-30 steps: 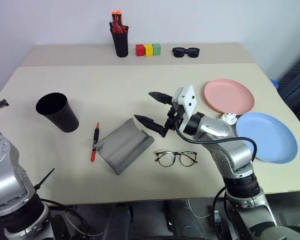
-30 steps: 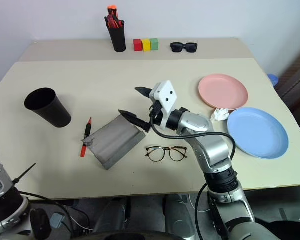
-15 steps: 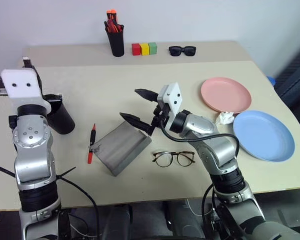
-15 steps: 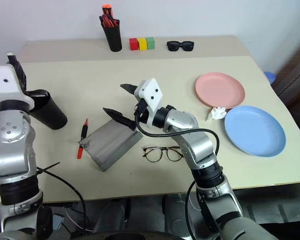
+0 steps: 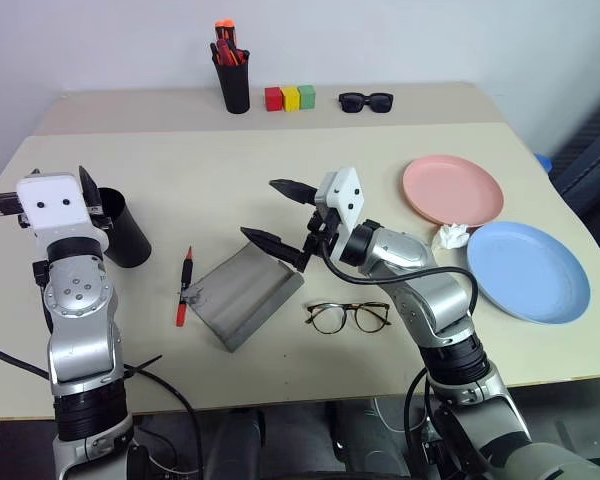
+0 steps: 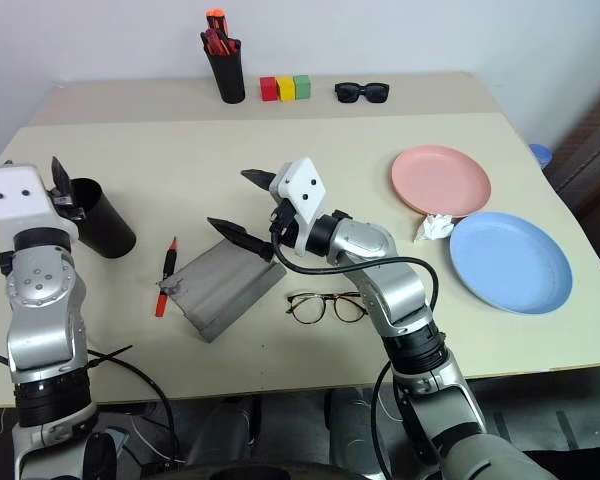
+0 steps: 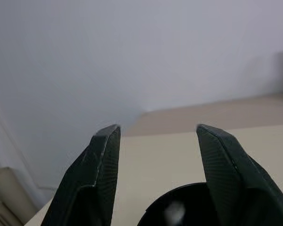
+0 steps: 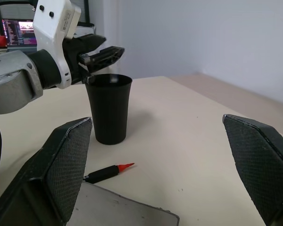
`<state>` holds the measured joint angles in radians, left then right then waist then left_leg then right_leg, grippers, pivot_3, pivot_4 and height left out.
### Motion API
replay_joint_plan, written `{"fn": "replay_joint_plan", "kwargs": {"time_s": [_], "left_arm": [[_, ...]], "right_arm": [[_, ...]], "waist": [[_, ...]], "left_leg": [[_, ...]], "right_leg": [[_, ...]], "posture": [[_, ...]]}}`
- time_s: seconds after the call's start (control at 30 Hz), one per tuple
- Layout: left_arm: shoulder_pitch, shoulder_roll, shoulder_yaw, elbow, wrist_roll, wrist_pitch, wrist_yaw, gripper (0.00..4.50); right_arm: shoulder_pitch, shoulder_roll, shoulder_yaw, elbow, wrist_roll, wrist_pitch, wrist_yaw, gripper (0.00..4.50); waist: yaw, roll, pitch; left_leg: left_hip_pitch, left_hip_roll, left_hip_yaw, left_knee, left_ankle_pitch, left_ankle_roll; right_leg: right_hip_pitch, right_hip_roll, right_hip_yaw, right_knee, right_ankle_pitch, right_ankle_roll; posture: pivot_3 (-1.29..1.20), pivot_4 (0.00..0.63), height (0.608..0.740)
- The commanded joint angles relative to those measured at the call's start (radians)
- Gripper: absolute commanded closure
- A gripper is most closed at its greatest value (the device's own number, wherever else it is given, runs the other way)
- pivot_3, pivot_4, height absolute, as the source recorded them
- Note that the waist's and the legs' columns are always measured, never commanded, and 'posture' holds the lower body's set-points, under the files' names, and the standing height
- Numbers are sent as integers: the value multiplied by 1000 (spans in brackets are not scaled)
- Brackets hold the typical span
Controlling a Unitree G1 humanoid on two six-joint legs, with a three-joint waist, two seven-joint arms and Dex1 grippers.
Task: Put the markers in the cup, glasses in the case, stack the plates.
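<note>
Near the case (image 5: 242, 292), the glasses (image 5: 350, 317) and red marker (image 5: 185, 284) are lying loose while my right gripper (image 5: 286, 213) is hanging wide apart, and farther off my left gripper (image 7: 155, 155) has just parted over the cup (image 8: 108, 108), probably dropping a marker inside.

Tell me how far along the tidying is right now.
Nothing looks finished. The red marker lies on the table beside the grey case, the glasses sit outside the case, and the pink plate and blue plate are unstacked. The left tool is open over the black cup; the right tool is open, empty.
</note>
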<state>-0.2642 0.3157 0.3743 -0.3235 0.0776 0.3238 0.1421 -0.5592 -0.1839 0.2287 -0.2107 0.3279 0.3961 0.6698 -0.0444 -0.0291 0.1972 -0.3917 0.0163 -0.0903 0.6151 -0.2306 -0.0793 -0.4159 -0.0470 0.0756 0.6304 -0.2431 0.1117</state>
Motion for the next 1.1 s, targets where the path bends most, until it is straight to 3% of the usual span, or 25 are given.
{"fn": "replay_joint_plan", "kwargs": {"time_s": [0.03,0.13,0.27,0.37,0.47,0.6,0.73,0.97,1.1], "left_arm": [[8,-4,23,-51,-8,-24,6,2231],[25,5,14,-141,-71,-53,-67,2231],[103,42,-49,-301,-191,47,-230,2231],[206,94,-86,-409,-273,230,-325,1338],[252,125,-111,-468,-285,418,-319,15],[189,89,-122,-440,-261,776,-213,15],[48,2,-117,-360,-295,1024,-188,15],[-88,-38,-102,-233,-283,1251,-195,15],[-105,-24,-119,-206,-273,1272,-200,1244]], "right_arm": [[-16,-4,-12,-16,1,-23,6,0],[-14,-9,-16,-15,0,-22,8,0],[-4,-32,-31,-16,0,-22,11,0],[0,-59,-51,-5,-1,-27,11,0],[1,-85,-68,8,-1,-31,15,0],[0,-109,-75,23,-2,-38,29,0],[5,-104,-57,13,-1,-34,37,0],[34,-106,-30,-31,-8,-27,41,0],[56,-123,-25,-59,4,-7,58,0]], "waist": [[0,0,0],[0,0,0],[0,0,0],[-1,0,0],[-3,0,0],[-2,1,0],[0,0,0],[-4,0,0],[-2,0,0]], "left_leg": [[0,0,0,0,0,0],[0,0,0,0,0,0],[0,0,0,0,0,0],[0,0,1,0,0,0],[1,0,0,0,0,0],[1,0,0,1,0,0],[1,0,0,1,0,0],[1,0,0,0,0,0],[1,0,0,0,0,0]], "right_leg": [[0,0,0,0,0,0],[0,0,0,0,0,0],[0,0,0,0,0,0],[1,0,0,0,0,0],[0,0,0,0,-2,-3],[1,0,1,0,-2,-4],[1,1,0,0,-1,0],[1,1,0,0,0,0],[1,0,0,0,0,0]], "posture": [[0,150,740],[0,150,740],[0,150,740],[0,150,740],[0,150,740],[0,150,740],[0,150,740],[0,150,740],[0,150,740]]}}
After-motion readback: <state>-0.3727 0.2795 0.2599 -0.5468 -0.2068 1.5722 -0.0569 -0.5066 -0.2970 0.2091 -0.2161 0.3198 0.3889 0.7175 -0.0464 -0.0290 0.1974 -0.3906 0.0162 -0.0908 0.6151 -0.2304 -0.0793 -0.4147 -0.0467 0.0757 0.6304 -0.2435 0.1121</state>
